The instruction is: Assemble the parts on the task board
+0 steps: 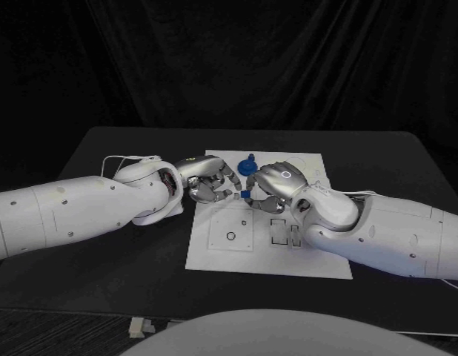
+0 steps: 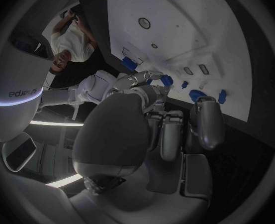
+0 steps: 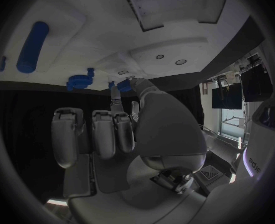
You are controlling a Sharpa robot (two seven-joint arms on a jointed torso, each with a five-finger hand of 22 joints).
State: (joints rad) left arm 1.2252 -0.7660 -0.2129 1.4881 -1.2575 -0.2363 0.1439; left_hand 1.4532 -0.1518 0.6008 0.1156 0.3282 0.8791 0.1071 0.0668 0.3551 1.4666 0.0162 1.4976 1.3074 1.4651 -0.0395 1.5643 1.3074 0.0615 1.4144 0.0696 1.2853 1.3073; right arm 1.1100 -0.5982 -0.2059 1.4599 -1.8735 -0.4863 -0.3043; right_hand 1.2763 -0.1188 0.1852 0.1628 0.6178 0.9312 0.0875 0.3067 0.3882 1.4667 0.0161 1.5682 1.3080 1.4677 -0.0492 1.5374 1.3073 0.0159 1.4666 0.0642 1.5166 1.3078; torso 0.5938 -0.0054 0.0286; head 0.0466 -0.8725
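Hands meet over task board (image 1: 293,256): right hand (image 1: 275,185) seemingly pinches blue part (image 1: 245,194); left hand's (image 1: 210,182) grip unclear.

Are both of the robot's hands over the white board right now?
Yes: in the head view the left hand and right hand meet above the far half of the task board.

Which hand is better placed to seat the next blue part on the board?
Right, probably. The right hand already pinches a small blue part over the task board. The left hand sits at the board's edge; whether it holds anything can't be told.
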